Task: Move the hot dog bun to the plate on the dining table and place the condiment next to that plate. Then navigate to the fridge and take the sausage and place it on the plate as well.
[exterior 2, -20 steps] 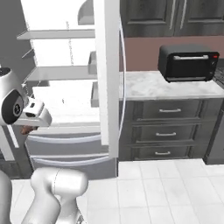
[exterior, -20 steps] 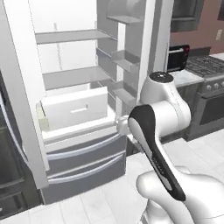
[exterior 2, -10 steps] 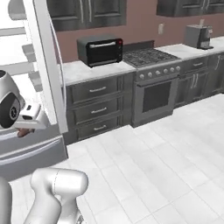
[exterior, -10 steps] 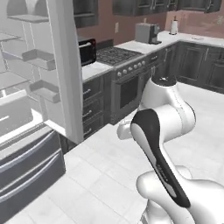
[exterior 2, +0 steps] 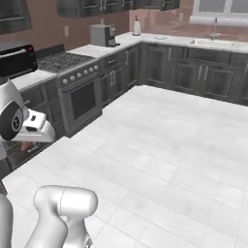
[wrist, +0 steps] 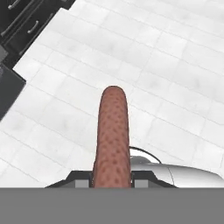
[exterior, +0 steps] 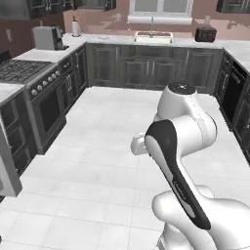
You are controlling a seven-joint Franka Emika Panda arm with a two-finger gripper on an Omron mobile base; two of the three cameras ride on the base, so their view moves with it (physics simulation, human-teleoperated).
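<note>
Sausage (wrist: 112,135) looking matt, rough w/ pitted brown skin, floor tiles (exterior: 97,146) showing pale glossy finish, cabinets (exterior: 146,66) looking dark, semi-matt, stove (exterior 2: 80,92) showing metal front

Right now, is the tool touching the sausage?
Touching. The hand view shows the sausage rising from between the tool's two dark finger tips, which press against both its sides with no gap.

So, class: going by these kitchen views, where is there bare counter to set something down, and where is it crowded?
Bare counter lies between the coffee machine and the sink, apart from the paper towel roll. The corner right of the toaster also looks bare. The stove and toaster oven fill the near stretch. The gripper holds the sausage.
</note>
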